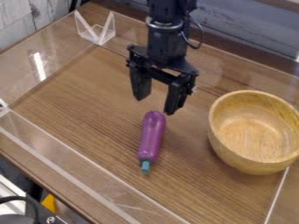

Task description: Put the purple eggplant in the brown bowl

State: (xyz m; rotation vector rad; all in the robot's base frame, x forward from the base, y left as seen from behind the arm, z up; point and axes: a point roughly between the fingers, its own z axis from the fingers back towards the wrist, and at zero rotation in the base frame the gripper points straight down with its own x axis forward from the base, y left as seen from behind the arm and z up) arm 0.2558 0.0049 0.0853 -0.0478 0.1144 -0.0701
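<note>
- The gripper (pixel 158 94) hangs over the wooden worktop (pixel 82 96), pointing down, its jaws spread wide and holding nothing.
- The purple eggplant (pixel 151 136) lies flat on the worktop just below and in front of the jaws, its teal stem tip toward the near edge.
- The brown bowl (pixel 253 131) stands to the right of the eggplant, apart from it, nothing inside.
- Clear plastic walls (pixel 47 61) border the worktop.
</note>
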